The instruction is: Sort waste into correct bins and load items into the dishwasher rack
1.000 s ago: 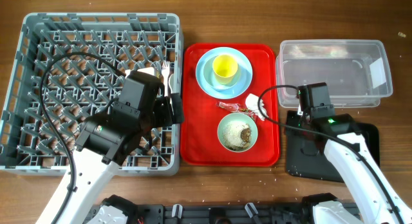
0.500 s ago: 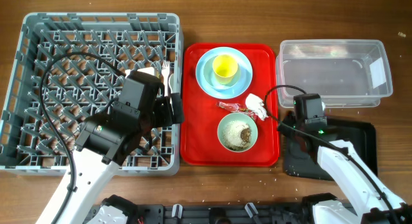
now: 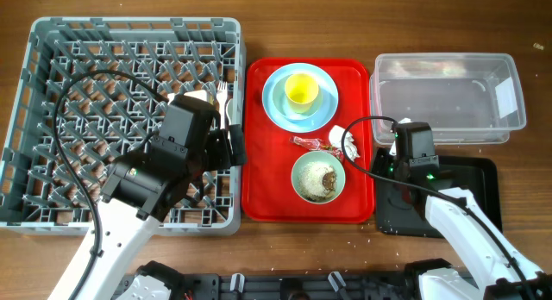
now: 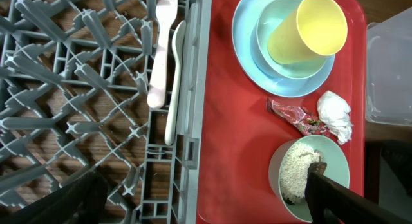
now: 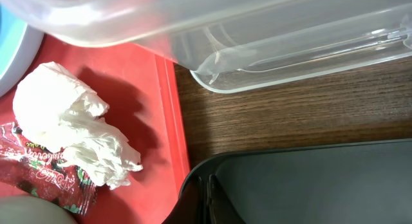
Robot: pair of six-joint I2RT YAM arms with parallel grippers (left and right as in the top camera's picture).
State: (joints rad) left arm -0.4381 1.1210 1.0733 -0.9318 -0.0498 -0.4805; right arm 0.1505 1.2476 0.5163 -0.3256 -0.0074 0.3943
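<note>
The grey dishwasher rack (image 3: 78,119) holds a white fork (image 4: 161,50) and knife (image 4: 175,82) at its right edge. On the red tray (image 3: 267,188) a pale blue plate (image 3: 274,106) carries a mint bowl (image 4: 270,21) and the yellow cup (image 3: 301,90). A second mint bowl (image 3: 304,184) holds beige food scraps (image 4: 296,176). The red wrapper (image 3: 306,143) and white tissue (image 3: 339,138) lie between them. My left gripper (image 4: 206,205) is open and empty over the rack's right rim. My right gripper (image 5: 209,195) is shut and empty at the black tray's (image 3: 448,205) far-left corner, right of the tissue (image 5: 71,130).
The clear tub (image 3: 447,97) stands at the back right, behind the black tray, and looks empty; it fills the top of the right wrist view (image 5: 225,31). Bare wood table (image 5: 270,114) shows between tub and black tray. A few crumbs lie on the table in front.
My right gripper has moved down and slightly left to the black tray's corner by the red tray's edge. The left arm has not moved.
</note>
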